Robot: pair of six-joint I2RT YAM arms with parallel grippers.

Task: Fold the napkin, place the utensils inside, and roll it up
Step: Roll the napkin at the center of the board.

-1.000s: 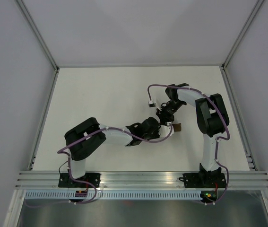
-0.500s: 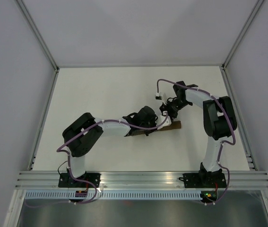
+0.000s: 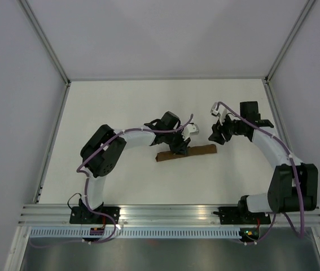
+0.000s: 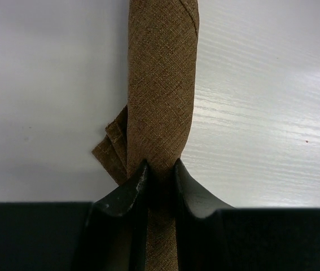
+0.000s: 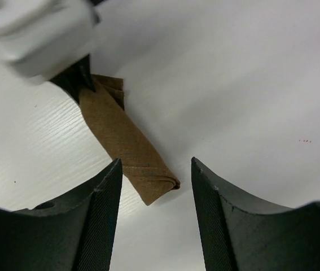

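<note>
Napkin (image 3: 196,151) rolled, at worktop (image 3: 120,113) middle. Left gripper (image 4: 160,169) pinches roll; right gripper (image 5: 155,169) spread, clear of its end. Flap (image 4: 112,149) loose: release slowly, lift straight, else roll likely unwinds.

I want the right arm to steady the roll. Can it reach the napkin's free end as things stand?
Probably yes: the right tool stands open just off that end of the napkin, nothing between them; the left tool pinches it farther along.

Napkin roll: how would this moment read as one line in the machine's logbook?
napkin: rolled, lying on table | left pincer: clamped on napkin | right pincer: open, apart from napkin's end | knife: not visible
</note>
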